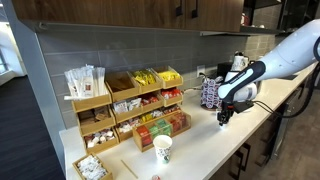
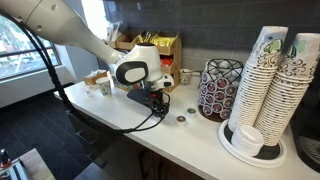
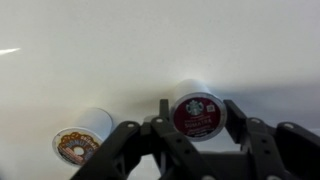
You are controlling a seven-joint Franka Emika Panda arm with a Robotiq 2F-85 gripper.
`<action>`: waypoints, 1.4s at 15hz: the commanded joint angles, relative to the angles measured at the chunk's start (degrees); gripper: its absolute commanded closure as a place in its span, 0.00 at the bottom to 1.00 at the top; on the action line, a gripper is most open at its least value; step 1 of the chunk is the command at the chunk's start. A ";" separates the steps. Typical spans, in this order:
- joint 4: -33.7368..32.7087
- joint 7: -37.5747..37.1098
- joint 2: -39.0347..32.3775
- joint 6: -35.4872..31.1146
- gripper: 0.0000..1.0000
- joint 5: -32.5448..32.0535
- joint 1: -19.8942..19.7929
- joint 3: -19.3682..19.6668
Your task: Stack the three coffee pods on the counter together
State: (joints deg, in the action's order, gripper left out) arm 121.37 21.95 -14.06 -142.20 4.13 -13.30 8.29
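Our claw (image 3: 197,106) straddles an upright coffee pod (image 3: 196,114) on the counter (image 3: 110,50); we cannot tell whether it grips. A second pod (image 3: 80,141) stands upright nearby, clear of the fingers.

Cream counter (image 1: 200,150) carries coffee pods (image 3: 80,146), paper cup (image 1: 162,149)

Daylight comes from a window (image 1: 8,40) at the picture's left in both exterior views and burns out to white there, while the cabinets (image 1: 120,10) overhead stay dim. Both views are small and soft, with fine detail lost. In the wrist view the worktop (image 3: 160,40) is washed pale, with a glare streak (image 3: 8,50) at its left edge. The 2 coffee pods (image 3: 82,145) cast faint soft shadows, and the dark hand (image 3: 195,107) is blurred.
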 commanded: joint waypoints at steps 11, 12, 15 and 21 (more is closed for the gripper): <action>-1.25 -0.20 0.53 0.23 0.46 -0.35 -1.26 -0.05; -1.25 -0.20 0.52 0.23 0.71 -0.35 -1.26 -0.06; -2.05 -0.66 1.65 -0.42 0.71 -0.76 -1.38 0.35; -4.41 -4.40 3.27 -2.31 0.71 -2.73 -1.27 2.36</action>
State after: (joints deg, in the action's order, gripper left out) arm 117.39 20.70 -11.32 -142.74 3.48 -14.48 9.57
